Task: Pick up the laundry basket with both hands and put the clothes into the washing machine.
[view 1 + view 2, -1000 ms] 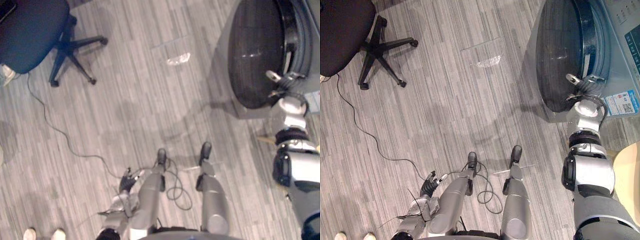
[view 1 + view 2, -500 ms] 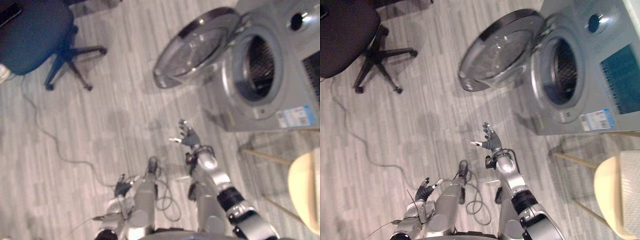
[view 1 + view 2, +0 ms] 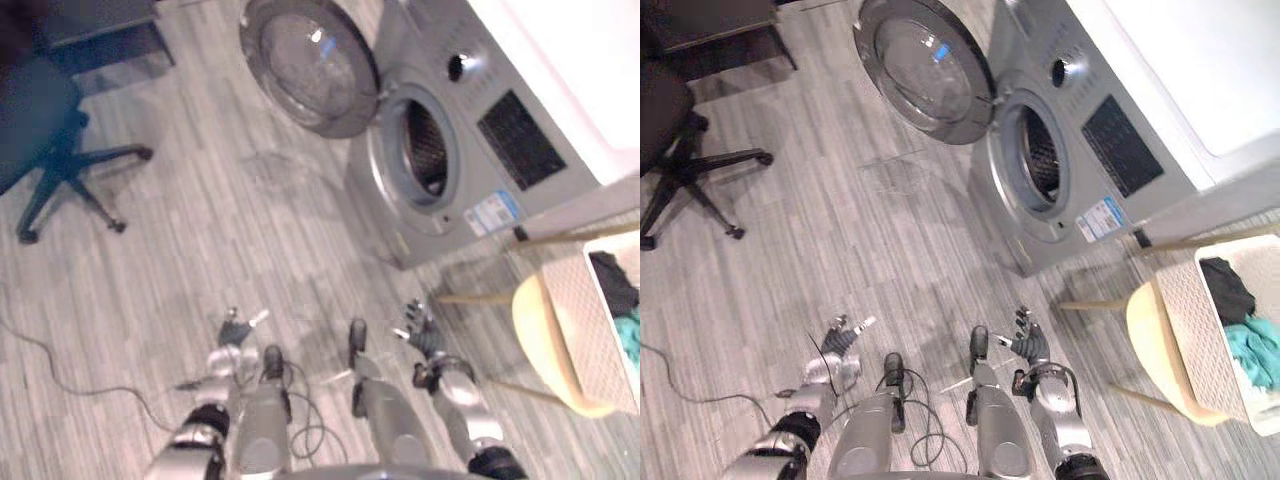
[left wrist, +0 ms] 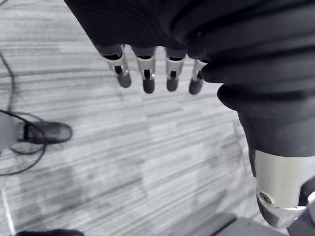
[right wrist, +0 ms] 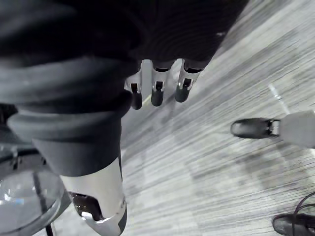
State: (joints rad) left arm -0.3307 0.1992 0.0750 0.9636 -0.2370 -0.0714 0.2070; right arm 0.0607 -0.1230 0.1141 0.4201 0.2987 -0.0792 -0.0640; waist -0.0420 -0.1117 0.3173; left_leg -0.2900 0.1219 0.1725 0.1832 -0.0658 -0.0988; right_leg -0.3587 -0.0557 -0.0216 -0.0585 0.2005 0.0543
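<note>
Washer [image 3: 1080,130]: silver-grey front loader with a boxy metal body and a white top. Its round door [image 3: 925,70] is swung fully open to the left, a metal ring around a domed clear porthole. The drum mouth [image 3: 1038,160] is a dark circle with a perforated metal wall inside. Basket [image 3: 1195,330]: white plastic, rectangular, with lattice-pattern walls. It sits on a pale round stool [image 3: 1145,335] with thin wooden legs, to the right of the washer and well apart from both hands. Clothes are inside the basket, a crumpled dark piece [image 3: 1225,285] next to a teal piece [image 3: 1255,350]. Floor [image 3: 890,230]: grey planks with a fine streaked grain. Chair [image 3: 665,110]: dark padded seat on a star base, at far left. Left hand [image 3: 840,340] is low on the robot's left above the floor, with fingers [image 4: 147,81] straight in a slightly parted row, dark tips down, holding nothing. Right hand [image 3: 1030,345] is low on the right, near the stool's legs but apart from them. Its fingers [image 5: 156,91] are likewise straight and loosely spread, thumb out to the side, and it is empty. Neither hand touches the basket or the washer.
</note>
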